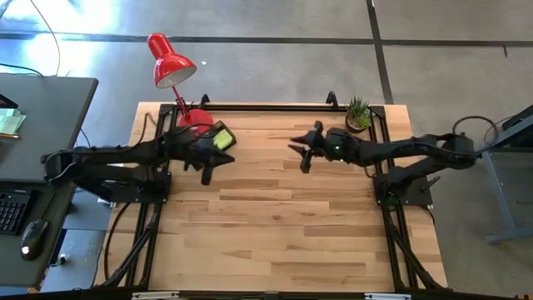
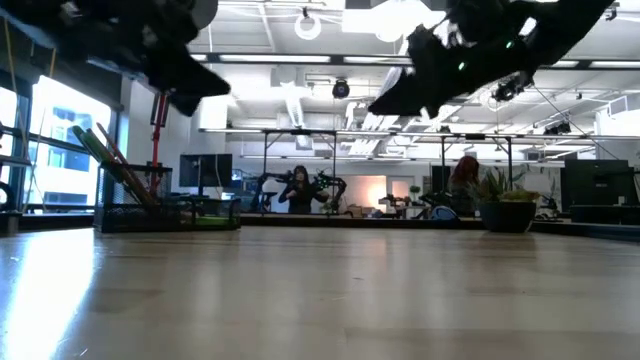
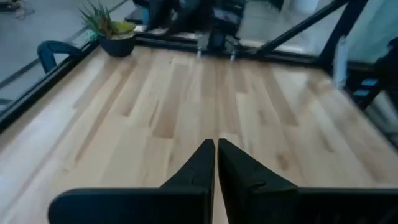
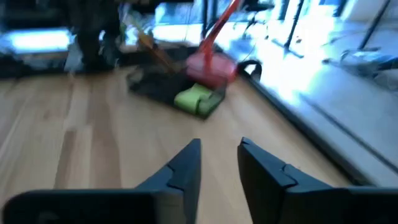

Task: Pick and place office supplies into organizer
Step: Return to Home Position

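Organizer (image 4: 154, 87) is found on the table (image 1: 275, 242) at the edge where the lamp stands, toward the left arm's side, just beside the lamp base (image 4: 211, 67). Sticky pad (image 4: 198, 99) is lodged in the end compartment nearest the table middle and appears tilted rather than flat. In the low view, long items (image 2: 112, 160) are seen leaning upright in the organizer. Pencils and scissors cannot be told apart there. No loose supplies are seen on the bare boards.

Left gripper (image 1: 207, 171) is held above the table just beside the organizer, toward the table middle. Its fingers (image 3: 199, 165) are pressed together, with nothing between them. Right gripper (image 1: 298, 156) is held over mid-table, well apart from the organizer and pointed at it. Its jaws are spread with a clear gap, and nothing is gripped. Both are carried well off the surface, per the low view.

Judgement: sorting is taken as complete. The arms are kept high and empty, so they can be folded home without snagging tray or lamp. Risk: the left arm crosses over the organizer with the lamp close by, so height should be kept through its retraction.
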Motion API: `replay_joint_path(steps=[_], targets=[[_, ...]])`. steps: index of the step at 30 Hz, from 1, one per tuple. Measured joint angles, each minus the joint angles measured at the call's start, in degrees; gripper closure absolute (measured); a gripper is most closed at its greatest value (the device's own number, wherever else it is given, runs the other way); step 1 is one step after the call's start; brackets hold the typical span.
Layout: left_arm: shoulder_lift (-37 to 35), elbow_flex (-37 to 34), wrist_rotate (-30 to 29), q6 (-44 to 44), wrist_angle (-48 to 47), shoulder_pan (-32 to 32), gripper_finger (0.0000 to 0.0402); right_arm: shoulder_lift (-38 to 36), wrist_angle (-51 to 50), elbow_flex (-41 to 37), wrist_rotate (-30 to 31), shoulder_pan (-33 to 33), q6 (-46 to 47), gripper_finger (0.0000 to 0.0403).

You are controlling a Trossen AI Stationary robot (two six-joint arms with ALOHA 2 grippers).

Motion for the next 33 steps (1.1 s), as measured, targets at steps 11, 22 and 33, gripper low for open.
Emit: replay_joint_path(steps=[11, 22, 33], targets=[[-26.5, -13.7, -2.1, -4.4, -1.4, -1.4, 0.0401, -17.7, -12.6, -3.2, 14.0, 10.2, 2.0, 0.0393], [-42.5, -15.2, 2.5, -5.4, -9.9, -1.4, 0.0401, -31.5, 12.9, -27.6, 9.4, 11.5, 5.5, 0.0393], [-51.2, -16.0, 4.5, -6.9, -22.4, -1.4, 0.0401, -56.6, -5.8, -31.9, 10.0, 14.3, 5.5, 0.0402]])
